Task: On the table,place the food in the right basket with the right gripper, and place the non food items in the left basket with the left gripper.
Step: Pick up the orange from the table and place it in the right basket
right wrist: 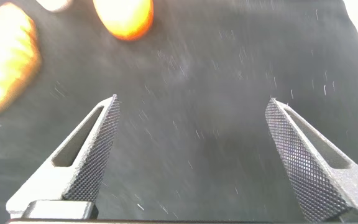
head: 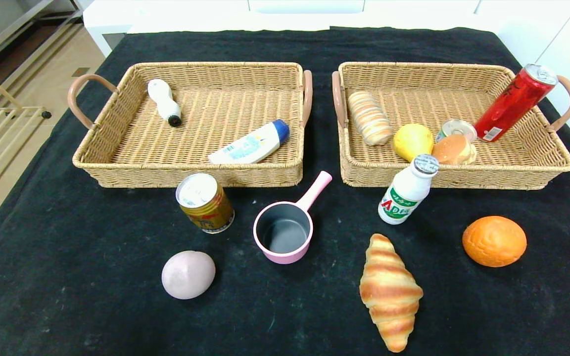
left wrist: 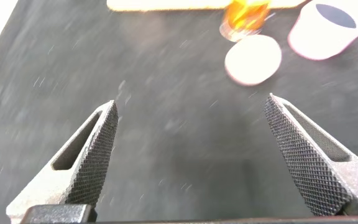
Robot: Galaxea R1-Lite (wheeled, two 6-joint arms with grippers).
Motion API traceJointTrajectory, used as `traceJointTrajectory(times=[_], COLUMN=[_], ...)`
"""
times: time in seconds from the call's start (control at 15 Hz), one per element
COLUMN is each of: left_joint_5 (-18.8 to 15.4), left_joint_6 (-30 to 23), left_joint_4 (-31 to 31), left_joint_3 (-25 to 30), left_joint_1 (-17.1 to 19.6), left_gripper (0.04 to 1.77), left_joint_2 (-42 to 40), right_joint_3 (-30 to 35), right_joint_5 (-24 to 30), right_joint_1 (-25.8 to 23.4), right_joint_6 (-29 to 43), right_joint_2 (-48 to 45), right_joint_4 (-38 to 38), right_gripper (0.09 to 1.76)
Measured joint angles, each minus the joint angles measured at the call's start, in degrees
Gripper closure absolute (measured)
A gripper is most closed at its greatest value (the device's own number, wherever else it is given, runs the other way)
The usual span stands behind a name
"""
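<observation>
1. The left gripper [left wrist: 191, 158] is hanging released over bare black cloth [left wrist: 166, 124], jaws standing wide and holding nothing. Ahead of its fingertips the pale egg [left wrist: 253, 59] is lying nearest, with the gold can [left wrist: 244, 15] just beyond it and the pink saucepan [left wrist: 325, 28] off to one side.
2. The right gripper [right wrist: 191, 158] is likewise hanging spread and empty over the cloth. Ahead of it the orange [right wrist: 124, 15] is sitting well apart, and the croissant [right wrist: 5, 59] is lying off to the side.
3. Judging by what is left out, sorting is partway along: the saucepan [head: 285, 232] is waiting for the left basket [head: 186, 173], while the egg [head: 188, 274], gold can [head: 205, 202], milk bottle [head: 407, 190], croissant [head: 390, 291] and orange [head: 494, 241] are waiting for the right basket [head: 463, 178].
4. To do the next pick well, the right claw should be coming down squarely over the orange, jaws straddling its widest part, closing gently so it is not rolling away. For the left claw, the pan's rim or handle is probably offering the surest hold.
5. Only the head view is showing both baskets and their contents: two bottles in the left, bread, fruit and cans in the right, with a red can [head: 515, 101] leaning on the far rim. Neither arm is appearing there. Only the wrist views are showing the spread jaws.
</observation>
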Motion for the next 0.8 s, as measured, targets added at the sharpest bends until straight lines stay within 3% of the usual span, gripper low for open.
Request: traceJointTrajectory(times=[0.2, 0.53, 0.8], left_joint_5=[-4.68, -14.93, -16.87], left_joint_6=[0.09, 1.07, 3.66], left_joint_4=[0.16, 0.07, -0.78], left_joint_3=[-6.96, -19.42, -25.44], left_joint_1=[-0.9, -6.5, -15.41], left_gripper=[0.09, 0.09, 0.09], left_joint_2=[7.94, 26.21, 39.22], right_joint_3=[-6.45, -13.56, -16.87], right_joint_5=[3.74, 4.62, 4.83], right_joint_1=[3.33, 11.63, 13.18], right_joint_6=[0.52, -0.11, -0.69], right_joint_2=[8.41, 26.86, 42.53], right_joint_4=[-1.18, -13.03, -22.76], right_gripper=[0.14, 0.14, 0.14])
